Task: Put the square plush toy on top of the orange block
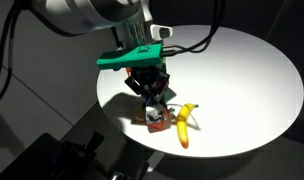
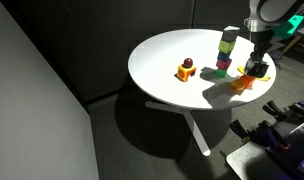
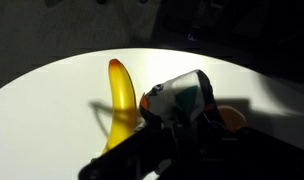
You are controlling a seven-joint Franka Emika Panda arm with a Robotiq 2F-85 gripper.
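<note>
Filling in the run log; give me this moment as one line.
phase: placing | gripper: shut on square plush toy | toy: over orange block, beside banana | release: not yet

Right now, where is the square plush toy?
In the wrist view the square plush toy sits mid-picture, just right of the banana, the orange block on its other side. In an exterior view it is under the gripper.
</note>
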